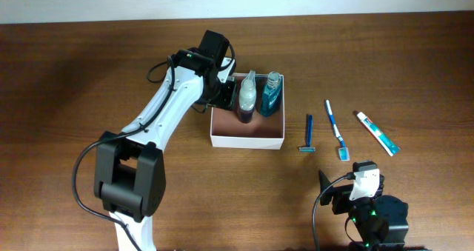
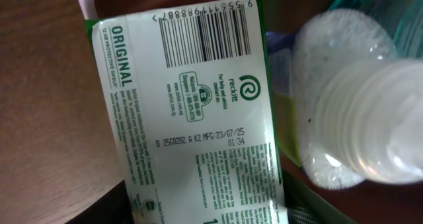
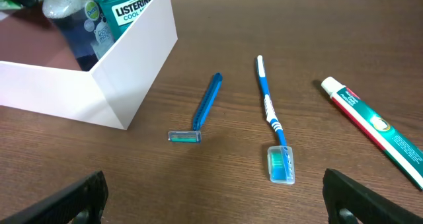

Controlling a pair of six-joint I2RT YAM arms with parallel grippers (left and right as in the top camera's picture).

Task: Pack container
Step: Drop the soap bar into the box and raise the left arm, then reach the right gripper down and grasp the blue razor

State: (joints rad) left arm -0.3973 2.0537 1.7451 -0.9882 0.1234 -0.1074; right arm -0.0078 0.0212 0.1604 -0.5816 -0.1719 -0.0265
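Right fingers [image 3: 377, 201] apart, razor [image 3: 201, 112], toothbrush [image 3: 272, 128] ahead

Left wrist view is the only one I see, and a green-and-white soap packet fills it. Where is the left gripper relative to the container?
Observer: The left gripper is at the container's far-left corner, beside a clear bottle and a Listerine bottle inside.
Operator: What lies outside it?
Observer: A razor, a toothbrush and a toothpaste tube, on the table to its right.
Operator: And the right gripper?
Observer: Open, empty, near the table's front edge.
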